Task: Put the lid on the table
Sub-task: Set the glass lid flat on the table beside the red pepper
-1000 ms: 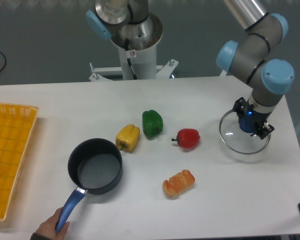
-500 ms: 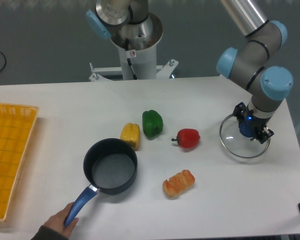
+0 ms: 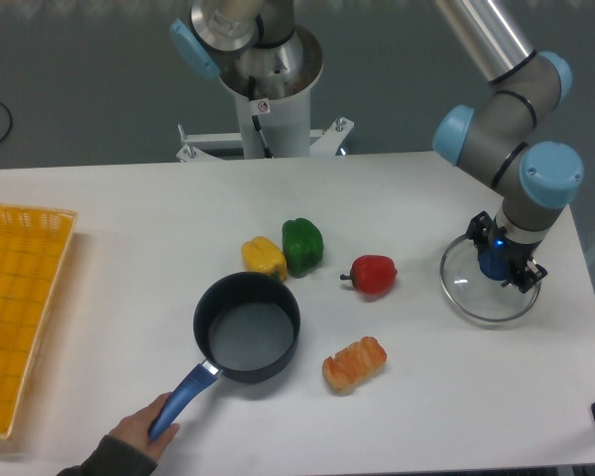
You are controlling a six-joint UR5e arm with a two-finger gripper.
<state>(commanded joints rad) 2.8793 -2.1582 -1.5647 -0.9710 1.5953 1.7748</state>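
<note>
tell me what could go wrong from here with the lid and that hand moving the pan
1. The lid sits near the table's right edge; a sideways drag by the pincer on release could push it off.
2. A person's hand holds the saucepan, which touches the yellow pepper; more pushing could scatter the peppers toward the arm.

No text, brand or number can be read anywhere in view. The only sign is a small round red-ringed sticker on the white robot pedestal, far to the left of the hand and beyond the surface's rear edge; what it depicts is too small to make out. A second, paler mark sits just above it, equally illegible.
</note>
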